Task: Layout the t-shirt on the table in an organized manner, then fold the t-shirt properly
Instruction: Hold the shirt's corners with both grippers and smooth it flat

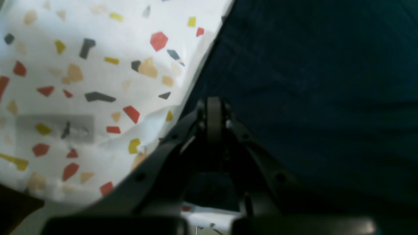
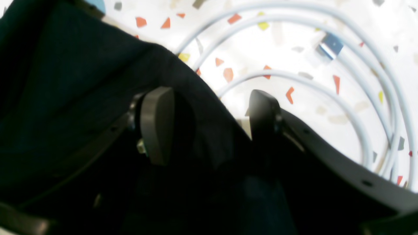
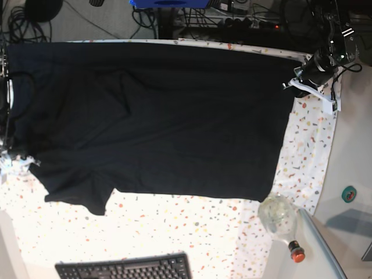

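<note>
Base view: black t-shirt spread flat on counter. Wrist views only: left gripper fingers closed at shirt edge; right gripper fingers apart, straddling cloth.

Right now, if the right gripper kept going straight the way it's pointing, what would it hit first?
Most likely the t-shirt, whose edge lies between the open right gripper jaws; beyond that, the white cables on the table. Depth is unclear.

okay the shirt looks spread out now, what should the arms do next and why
Probably close the right gripper: its fingers stand open with the t-shirt edge lying between them. The left gripper is already shut at the opposite edge, and the cloth lies flat on the table.
</note>
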### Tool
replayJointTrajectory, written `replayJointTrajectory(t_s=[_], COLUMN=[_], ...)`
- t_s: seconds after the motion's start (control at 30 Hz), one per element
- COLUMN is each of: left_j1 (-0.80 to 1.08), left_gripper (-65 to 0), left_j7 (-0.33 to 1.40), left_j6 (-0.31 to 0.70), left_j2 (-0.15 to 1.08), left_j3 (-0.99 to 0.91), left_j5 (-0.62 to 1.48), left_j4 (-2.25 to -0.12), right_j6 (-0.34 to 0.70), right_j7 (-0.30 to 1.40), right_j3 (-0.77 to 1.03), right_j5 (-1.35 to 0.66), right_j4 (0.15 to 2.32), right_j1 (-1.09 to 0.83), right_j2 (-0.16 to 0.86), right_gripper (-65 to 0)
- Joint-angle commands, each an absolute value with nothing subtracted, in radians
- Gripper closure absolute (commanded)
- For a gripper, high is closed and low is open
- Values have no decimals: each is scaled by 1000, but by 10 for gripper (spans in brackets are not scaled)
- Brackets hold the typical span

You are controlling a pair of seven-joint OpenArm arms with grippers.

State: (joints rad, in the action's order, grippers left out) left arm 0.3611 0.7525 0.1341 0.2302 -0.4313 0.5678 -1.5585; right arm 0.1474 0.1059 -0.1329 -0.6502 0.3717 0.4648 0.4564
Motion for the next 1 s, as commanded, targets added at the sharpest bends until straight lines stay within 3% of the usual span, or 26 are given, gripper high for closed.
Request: replayJointTrajectory(t_s=[0.0,0.3,0.37,0.47,0.5,0.63,0.97], left_j1=[358,369,369,366,364,363,358], left_gripper=[0,0,0,0,0,0,0], left_j7=[740,740,740,740,740,740,740], left_j6=[137,137,137,137,137,137,137], left_j2=[242,249,249,246,246,245,248], left_j3=[-438,-447,-447,-447,-447,-447,-447], left_j5=[576,576,576,576,576,576,576], left_j4=[-1586,-1584,-1584,-1586,-1586,-1586,-1584], right_j6=[145,145,147,166,189,211,209], right_j7=[90,36,36,39,39,68,417], right_j3=[-127,-137,-136,-128,-127,-27,209], right_j5=[-654,-654,-654,-654,-656,-659,-656], right_j4=[371,292,294,302,318,452,954], right_j1=[489,490,489,489,486,407,180], right_j2=[478,481,481,481,481,481,447], right_gripper=[-342,-338,-263,-17,0,0,0])
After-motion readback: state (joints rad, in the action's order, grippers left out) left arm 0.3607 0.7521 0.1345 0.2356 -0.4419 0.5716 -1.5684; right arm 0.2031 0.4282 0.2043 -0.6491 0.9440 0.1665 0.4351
